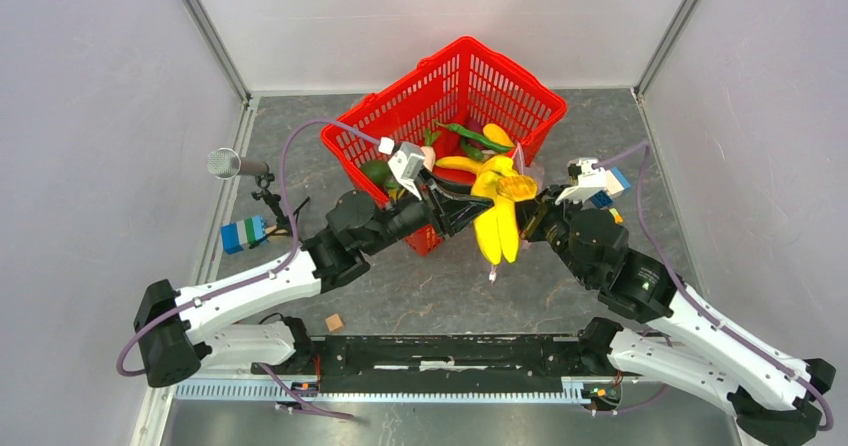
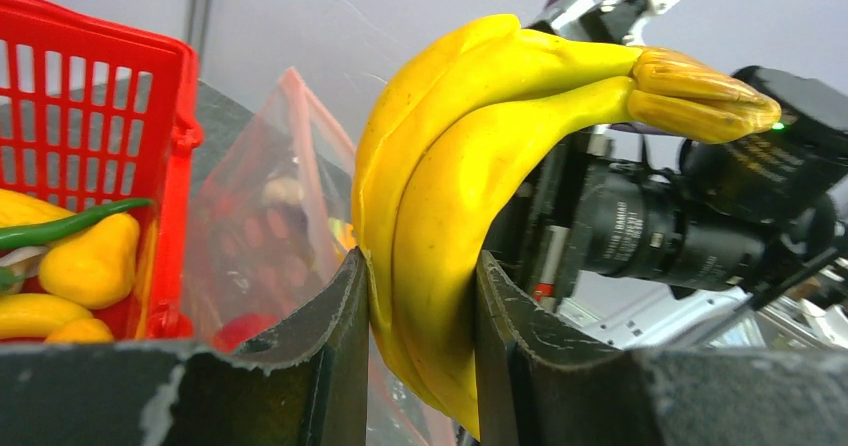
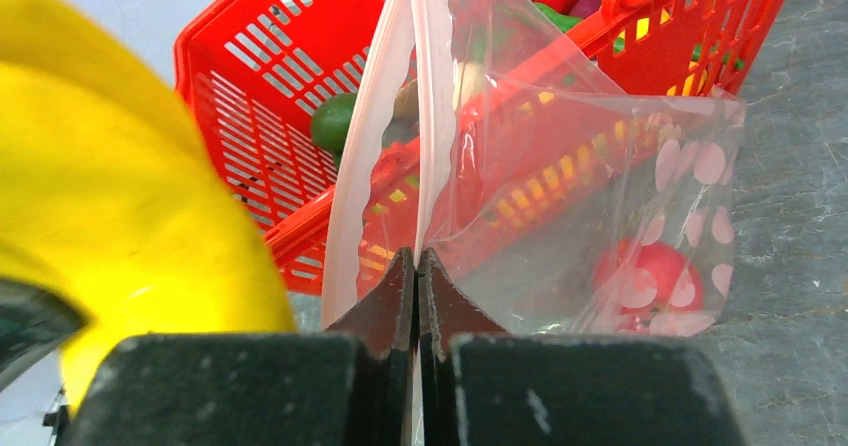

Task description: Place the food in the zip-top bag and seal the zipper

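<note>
A yellow toy banana bunch (image 2: 450, 166) is clamped between the fingers of my left gripper (image 2: 420, 266), which is shut on it and holds it above the table in front of the red basket (image 1: 455, 86). My right gripper (image 3: 416, 261) is shut on the pale zipper strip (image 3: 435, 96) at the mouth of the clear dotted zip-top bag (image 3: 560, 196), which it holds up beside the basket. A red toy fruit (image 3: 650, 276) lies in the bag's bottom. From above, the banana (image 1: 500, 221) hangs between the two grippers. More food (image 1: 470, 146) sits in the basket.
The red mesh basket (image 3: 250, 86) stands tilted at the back centre, close behind the bag. A microphone on a stand (image 1: 228, 163) and a blue-green brick stack (image 1: 243, 233) are at the left. A small wooden cube (image 1: 334, 322) lies near the left arm. Grey walls enclose the table.
</note>
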